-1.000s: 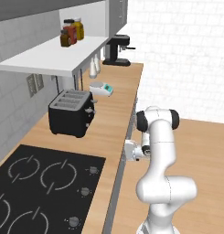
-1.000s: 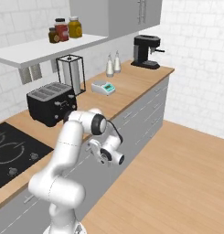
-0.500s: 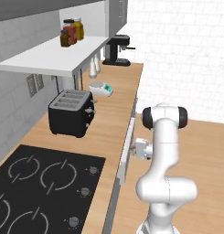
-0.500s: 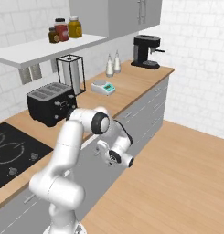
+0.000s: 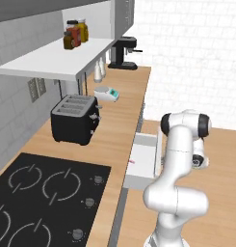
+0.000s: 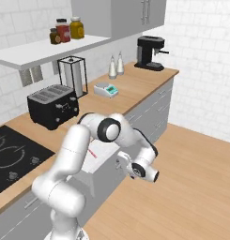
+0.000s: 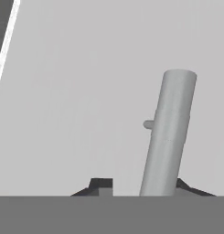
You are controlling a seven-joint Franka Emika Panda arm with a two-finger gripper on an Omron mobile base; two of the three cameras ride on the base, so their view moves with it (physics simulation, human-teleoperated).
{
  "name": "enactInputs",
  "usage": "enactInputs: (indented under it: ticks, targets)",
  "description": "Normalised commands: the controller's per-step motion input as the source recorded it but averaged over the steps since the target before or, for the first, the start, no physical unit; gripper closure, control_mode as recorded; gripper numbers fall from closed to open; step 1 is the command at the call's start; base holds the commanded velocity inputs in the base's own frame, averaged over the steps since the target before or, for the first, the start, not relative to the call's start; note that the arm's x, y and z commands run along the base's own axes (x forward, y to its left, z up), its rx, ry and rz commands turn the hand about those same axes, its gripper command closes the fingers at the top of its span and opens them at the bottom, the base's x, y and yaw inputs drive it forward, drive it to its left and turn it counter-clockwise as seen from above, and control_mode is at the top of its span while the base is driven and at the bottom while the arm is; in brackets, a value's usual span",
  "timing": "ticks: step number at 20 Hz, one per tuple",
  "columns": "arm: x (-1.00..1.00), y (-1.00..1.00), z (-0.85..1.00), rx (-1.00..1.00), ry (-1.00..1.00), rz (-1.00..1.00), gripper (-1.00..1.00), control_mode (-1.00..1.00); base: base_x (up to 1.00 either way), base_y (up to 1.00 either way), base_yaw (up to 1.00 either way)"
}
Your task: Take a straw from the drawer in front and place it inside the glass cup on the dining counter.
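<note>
The drawer [image 5: 144, 159] stands pulled out of the counter front, a white-sided box behind a flat grey front panel [image 7: 86, 91]. A short piece of the red-and-white straw [image 5: 132, 161] lies at the drawer's left side; the right base view shows this straw [image 6: 93, 152] as a thin red line. My gripper [image 6: 121, 165] is at the front panel, low beside the arm. In the hand view the gripper [image 7: 143, 187] is open, and the grey bar handle [image 7: 170, 132] stands between the fingertips, close to the right one. The glass cup and the dining counter are out of view.
On the wooden counter stand a black toaster [image 5: 73, 118], a small scale [image 5: 106, 93], two shakers [image 5: 99, 70] and a coffee machine [image 5: 124, 53]. A black hob [image 5: 42, 193] lies at the near left. Open wooden floor [image 6: 191, 187] spreads to the right.
The drawer has slid out of the counter as the arm drew back from it with the handle. The straw has come into sight inside it.
</note>
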Motion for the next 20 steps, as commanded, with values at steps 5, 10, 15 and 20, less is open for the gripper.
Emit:
enactInputs:
  ticks: [5, 10, 15, 20]
  targets:
    - [-0.32, -0.86, 0.41, -0.01, 0.00, 0.00, -1.00, -1.00, 0.00, 0.00, 0.00]
    - [-0.37, -0.06, 0.24, -0.06, 0.04, 0.00, -1.00, -1.00, 0.00, 0.00, 0.00]
    - [-0.65, -0.14, 0.67, -0.06, 0.02, -0.02, -1.00, -1.00, 0.00, 0.00, 0.00]
    - [-0.44, -0.14, 0.39, -0.14, 0.14, -0.05, -1.00, -1.00, 0.00, 0.00, 0.00]
